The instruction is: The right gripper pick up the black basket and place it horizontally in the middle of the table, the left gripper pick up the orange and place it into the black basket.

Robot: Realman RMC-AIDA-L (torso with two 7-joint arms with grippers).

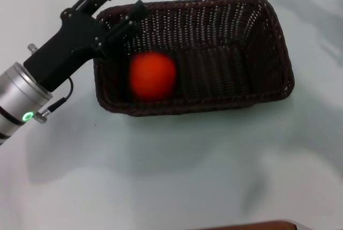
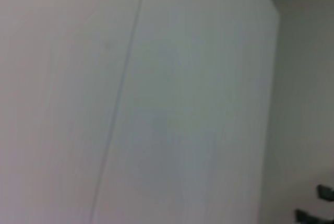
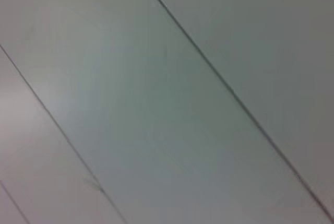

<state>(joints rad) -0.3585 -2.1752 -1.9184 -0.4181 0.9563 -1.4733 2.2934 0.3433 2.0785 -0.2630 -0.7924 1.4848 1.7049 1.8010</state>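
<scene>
At the left of the head view, the left end effector (image 1: pixel 119 9) hangs over the left end of the black basket (image 1: pixel 257 53), its fingers spread apart and holding nothing. The one orange (image 1: pixel 153 75) lies inside the single basket, toward that left end, just below and to the right of the fingertips. The basket rests with its long axis running left to right across the white worktop (image 1: pixel 177 176); the right end effector appears only at the edge of the left wrist view, so the left arm is clearly nearer.
</scene>
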